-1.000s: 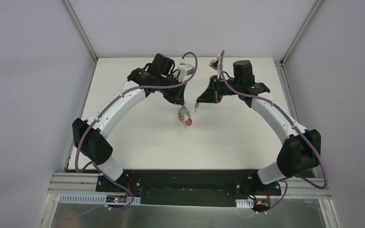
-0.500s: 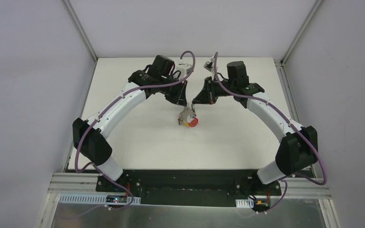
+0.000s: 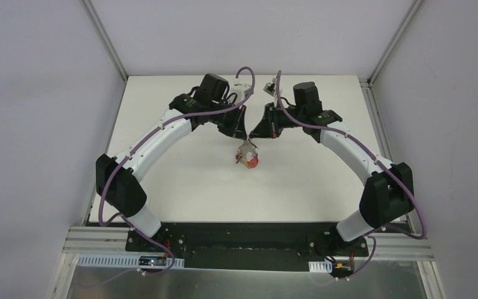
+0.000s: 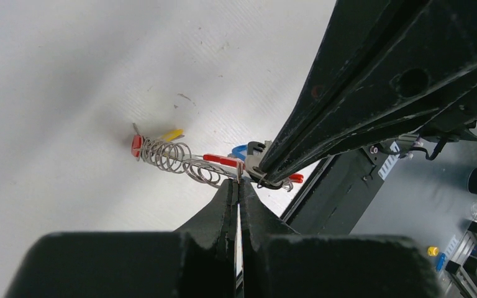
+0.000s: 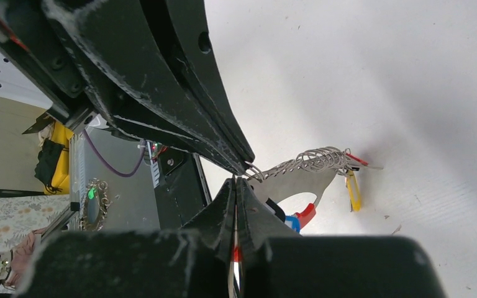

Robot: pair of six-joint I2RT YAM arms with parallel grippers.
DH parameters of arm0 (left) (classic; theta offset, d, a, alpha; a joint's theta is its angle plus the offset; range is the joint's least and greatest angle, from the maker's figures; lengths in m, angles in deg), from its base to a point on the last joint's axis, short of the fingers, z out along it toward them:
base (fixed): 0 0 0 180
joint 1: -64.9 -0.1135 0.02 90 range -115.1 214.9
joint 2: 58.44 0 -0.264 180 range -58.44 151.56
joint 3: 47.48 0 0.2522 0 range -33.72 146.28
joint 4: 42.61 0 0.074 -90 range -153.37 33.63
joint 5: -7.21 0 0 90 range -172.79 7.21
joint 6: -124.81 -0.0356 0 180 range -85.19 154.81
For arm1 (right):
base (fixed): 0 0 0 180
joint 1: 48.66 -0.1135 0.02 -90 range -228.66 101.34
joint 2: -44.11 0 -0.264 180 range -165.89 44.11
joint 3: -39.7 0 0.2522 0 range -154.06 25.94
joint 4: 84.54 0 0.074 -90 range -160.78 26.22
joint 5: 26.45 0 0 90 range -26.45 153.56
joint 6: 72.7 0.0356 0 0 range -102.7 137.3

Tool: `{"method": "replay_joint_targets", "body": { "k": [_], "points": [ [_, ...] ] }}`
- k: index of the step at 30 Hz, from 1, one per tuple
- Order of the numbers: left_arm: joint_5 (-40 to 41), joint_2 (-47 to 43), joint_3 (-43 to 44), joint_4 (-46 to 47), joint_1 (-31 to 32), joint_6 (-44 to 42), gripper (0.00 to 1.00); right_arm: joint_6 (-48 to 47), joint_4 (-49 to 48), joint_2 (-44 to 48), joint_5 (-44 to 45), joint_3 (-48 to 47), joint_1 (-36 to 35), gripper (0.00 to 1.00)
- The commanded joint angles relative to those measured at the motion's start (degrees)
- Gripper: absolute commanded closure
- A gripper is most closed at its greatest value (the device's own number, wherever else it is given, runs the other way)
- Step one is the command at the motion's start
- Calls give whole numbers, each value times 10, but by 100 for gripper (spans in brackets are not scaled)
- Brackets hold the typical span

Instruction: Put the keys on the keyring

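Note:
The keyring (image 3: 248,157) hangs above the table between both arms, a grey flat clip (image 5: 289,180) with a red arc (image 5: 308,214). A coil of thin wire rings (image 4: 169,158) is strung on it. Keys with yellow (image 5: 352,190), blue (image 4: 240,150) and red (image 4: 137,146) heads dangle from it. My left gripper (image 4: 238,181) is shut on a thin wire ring of this bundle. My right gripper (image 5: 235,181) is shut too, tip to tip with the left one. A red-headed key (image 4: 295,178) sticks out at its fingertips (image 4: 264,172). What lies between its pads is mostly hidden.
The white table (image 3: 180,187) lies under the hanging bundle. Grey walls with aluminium posts (image 3: 104,37) close it in on three sides. The black base plate (image 3: 243,240) runs along the near edge.
The right gripper has moved left until it meets the left gripper's tip. The left gripper and the hanging bundle have shifted slightly right.

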Motion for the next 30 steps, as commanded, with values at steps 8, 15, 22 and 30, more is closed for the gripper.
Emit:
{"method": "replay_joint_targets", "body": {
  "k": [8, 15, 22, 30],
  "points": [
    [-29, -33, -4, 20, 6, 7, 100, 3, -14, -5, 18, -3, -8, 100],
    [-34, -35, -12, 20, 6, -2, 100, -3, -7, -1, 23, -11, -4, 100],
    [-41, -35, -13, 22, 6, -2, 100, 3, -11, -3, 19, -11, 1, 100],
    [-40, -33, -11, 21, 6, -3, 100, 6, -16, -9, 14, -4, -6, 100]
  ]
}}
